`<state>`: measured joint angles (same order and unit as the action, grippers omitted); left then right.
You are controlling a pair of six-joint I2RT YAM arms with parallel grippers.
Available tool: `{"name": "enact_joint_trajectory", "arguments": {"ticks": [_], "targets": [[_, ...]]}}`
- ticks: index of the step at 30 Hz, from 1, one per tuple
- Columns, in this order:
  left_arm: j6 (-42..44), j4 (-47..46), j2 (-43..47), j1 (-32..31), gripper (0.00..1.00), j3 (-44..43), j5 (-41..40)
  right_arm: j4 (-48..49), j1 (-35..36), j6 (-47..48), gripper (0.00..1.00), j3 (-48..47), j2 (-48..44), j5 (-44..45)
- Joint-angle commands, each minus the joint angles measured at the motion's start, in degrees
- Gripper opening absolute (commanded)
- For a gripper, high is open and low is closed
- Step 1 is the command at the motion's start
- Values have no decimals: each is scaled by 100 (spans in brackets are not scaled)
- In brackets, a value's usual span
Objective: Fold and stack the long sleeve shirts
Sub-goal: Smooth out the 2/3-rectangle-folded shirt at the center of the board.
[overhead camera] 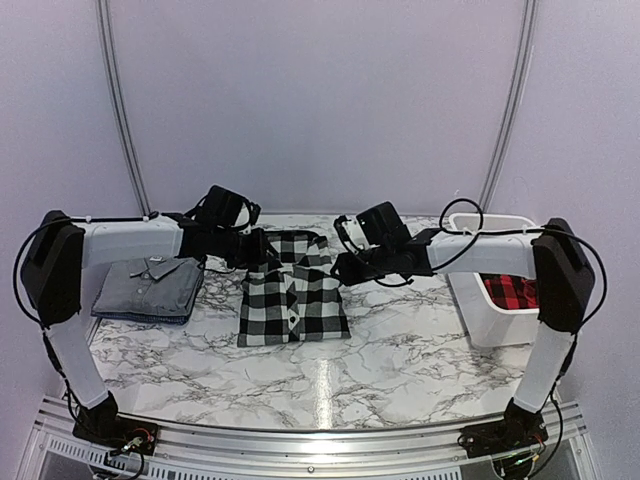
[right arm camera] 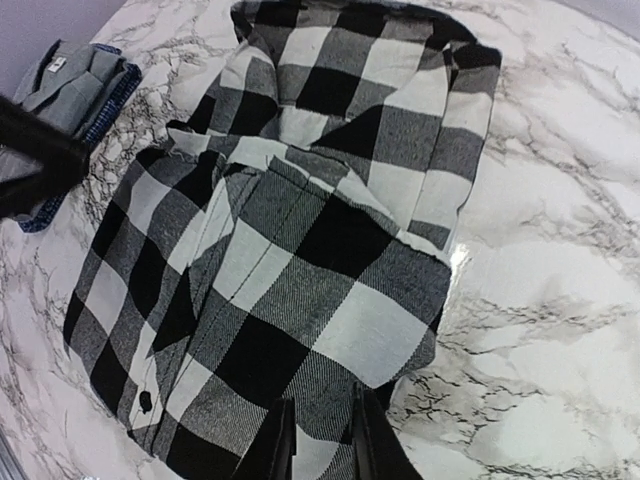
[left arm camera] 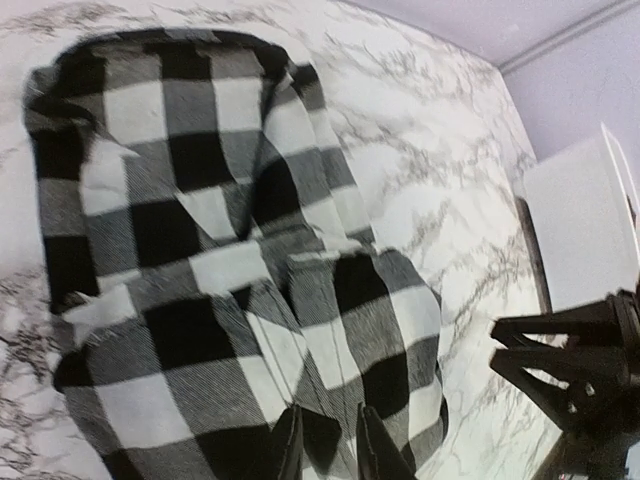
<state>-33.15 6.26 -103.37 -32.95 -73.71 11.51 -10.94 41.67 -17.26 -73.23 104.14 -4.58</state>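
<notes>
The black-and-white checked shirt [overhead camera: 292, 290] lies folded in the middle of the marble table, collar at the far end. My left gripper [overhead camera: 256, 250] hovers at its far left corner, my right gripper [overhead camera: 345, 268] at its far right edge. In the left wrist view the left gripper [left arm camera: 328, 425] has its jaws a narrow gap apart over the flat flannel [left arm camera: 200, 260]. The right gripper [right arm camera: 322, 420] looks the same above the flannel [right arm camera: 300, 250], with no cloth bunched between its fingers. The grey shirt [overhead camera: 148, 288] lies folded at the left. The red-and-black checked shirt [overhead camera: 510, 292] sits in a bin.
A white bin [overhead camera: 480, 320] stands at the table's right edge, also showing in the left wrist view as the white bin [left arm camera: 580, 230]. The grey shirt [right arm camera: 75, 85] rests on a blue-edged cloth. Flat white walls close the back.
</notes>
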Motion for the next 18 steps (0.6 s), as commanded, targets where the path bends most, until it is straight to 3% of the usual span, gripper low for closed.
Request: {"name": "enact_joint_trajectory", "arguments": {"ticks": [1, 8, 18], "targets": [[10, 140, -62, -535, 19, 269, 229, 38, 47, -71, 14, -82, 420, -188], [10, -4, -508, -1142, 17, 306, 389, -36, -37, -32, 12, -717, 1285, -255], [58, -28, -1184, -1266, 14, 442, 346, -504, -131, 9, 39, -1059, 1604, 301]]}}
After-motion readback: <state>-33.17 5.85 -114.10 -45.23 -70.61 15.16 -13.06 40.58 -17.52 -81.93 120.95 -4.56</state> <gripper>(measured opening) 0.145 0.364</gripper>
